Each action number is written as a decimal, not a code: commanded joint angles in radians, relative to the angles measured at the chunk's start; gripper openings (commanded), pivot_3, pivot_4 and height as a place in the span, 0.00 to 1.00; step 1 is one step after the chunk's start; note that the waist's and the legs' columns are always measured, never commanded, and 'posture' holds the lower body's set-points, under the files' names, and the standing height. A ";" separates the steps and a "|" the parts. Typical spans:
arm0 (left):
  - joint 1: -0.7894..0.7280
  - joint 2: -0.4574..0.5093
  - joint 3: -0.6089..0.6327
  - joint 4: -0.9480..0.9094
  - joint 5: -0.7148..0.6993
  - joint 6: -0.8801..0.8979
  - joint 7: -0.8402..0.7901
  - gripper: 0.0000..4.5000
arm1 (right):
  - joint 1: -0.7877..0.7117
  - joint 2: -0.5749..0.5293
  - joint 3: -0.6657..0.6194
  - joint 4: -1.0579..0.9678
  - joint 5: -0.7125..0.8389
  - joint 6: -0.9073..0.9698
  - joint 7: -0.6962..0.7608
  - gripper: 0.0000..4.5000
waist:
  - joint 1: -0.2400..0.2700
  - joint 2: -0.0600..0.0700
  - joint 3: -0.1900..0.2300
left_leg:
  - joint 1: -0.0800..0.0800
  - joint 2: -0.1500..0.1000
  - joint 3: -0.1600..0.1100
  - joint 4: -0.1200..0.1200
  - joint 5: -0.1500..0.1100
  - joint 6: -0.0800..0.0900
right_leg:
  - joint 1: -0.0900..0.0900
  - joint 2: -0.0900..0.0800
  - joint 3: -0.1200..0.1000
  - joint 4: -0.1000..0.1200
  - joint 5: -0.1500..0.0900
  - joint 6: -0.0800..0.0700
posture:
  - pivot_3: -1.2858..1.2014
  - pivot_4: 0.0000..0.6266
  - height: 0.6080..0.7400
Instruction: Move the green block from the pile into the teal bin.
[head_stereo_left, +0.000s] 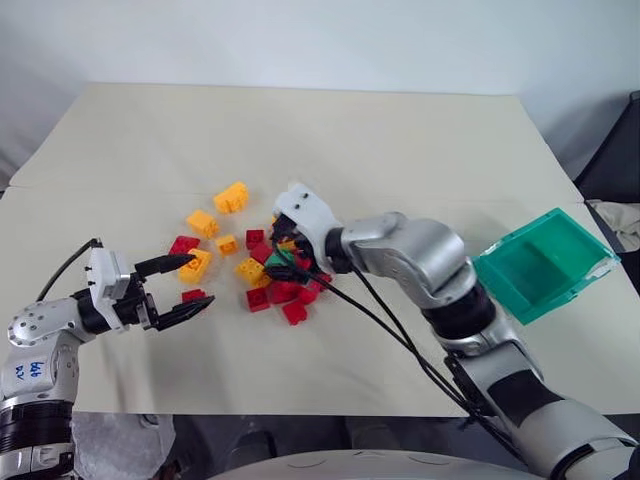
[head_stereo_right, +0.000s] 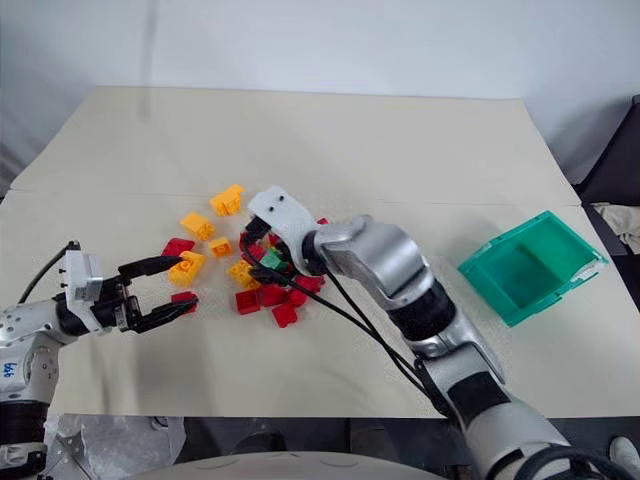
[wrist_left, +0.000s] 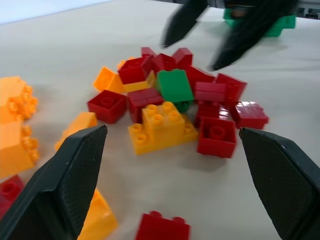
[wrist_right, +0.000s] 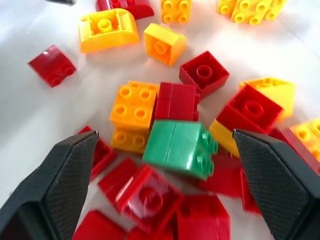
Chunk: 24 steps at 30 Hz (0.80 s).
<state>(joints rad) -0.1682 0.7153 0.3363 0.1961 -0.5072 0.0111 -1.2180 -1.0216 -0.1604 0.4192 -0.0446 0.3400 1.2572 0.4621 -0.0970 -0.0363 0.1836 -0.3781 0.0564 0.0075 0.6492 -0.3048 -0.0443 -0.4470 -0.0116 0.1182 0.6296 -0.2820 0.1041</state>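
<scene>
On the left, the left gripper (head_stereo_left: 182, 287) sits low over the table (head_stereo_left: 400, 150), just beside the pile (head_stereo_left: 250, 255). Its two black fingers are spread wide with nothing between them. They point toward the bricks.

Next comes the pile, a loose bunch of red and yellow-orange bricks in the middle of the table. Some yellow-orange ones lie a bit apart on the left side of it.

The green block (wrist_right: 180, 148) is in the pile, near the middle. It is small and shiny, bright green, the only green one. It lies tipped on its side, so its round studs face sideways, and a seam runs down its smooth face. Red bricks touch it all around, and a yellow-orange brick sits just beside it.

The right gripper (head_stereo_right: 266, 262) hangs right over the green block, pointing down at it. Its black fingers are wide apart, one on each side of the block, and they are not holding it.

Far to the right, the teal bin (head_stereo_left: 590, 265) sits at the table's edge, well apart from the pile. It has low walls.
</scene>
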 joint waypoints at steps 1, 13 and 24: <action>0.019 0.004 0.025 -0.051 -0.018 -0.006 0.018 1.00 | -0.052 0.048 0.060 0.083 -0.048 -0.025 -0.007 1.00 | -0.003 0.000 0.000 | 0.000 0.000 0.000 0.000 0.000 0.000 | 0.000 0.000 0.000 0.000 0.000 0.000 | 0.52 0.24 1.00; 0.029 -0.003 0.018 -0.081 -0.024 -0.003 0.046 1.00 | -0.108 0.124 0.102 0.222 -0.167 -0.069 -0.029 0.79 | -0.023 0.000 0.000 | 0.000 0.000 -0.001 0.000 0.000 0.000 | 0.000 0.000 -0.001 0.006 0.000 0.000 | 0.52 0.24 1.00; -0.039 -0.026 -0.050 -0.094 -0.015 0.026 0.045 1.00 | -0.001 0.013 -0.124 -0.077 -0.079 -0.051 0.032 0.56 | -0.024 0.000 0.000 | -0.002 0.000 -0.004 0.000 0.000 0.000 | 0.000 0.000 -0.003 0.006 0.000 -0.001 | 0.52 0.24 1.00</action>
<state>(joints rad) -0.1927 0.6961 0.3056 0.1392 -0.5093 0.0296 -1.1727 -1.0462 -0.1051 0.3682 -0.0045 0.2268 1.1905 0.4699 -0.1215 -0.0362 0.1836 -0.3804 0.0564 0.0031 0.6490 -0.3048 -0.0444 -0.4473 -0.0118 0.1147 0.6351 -0.2824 0.1034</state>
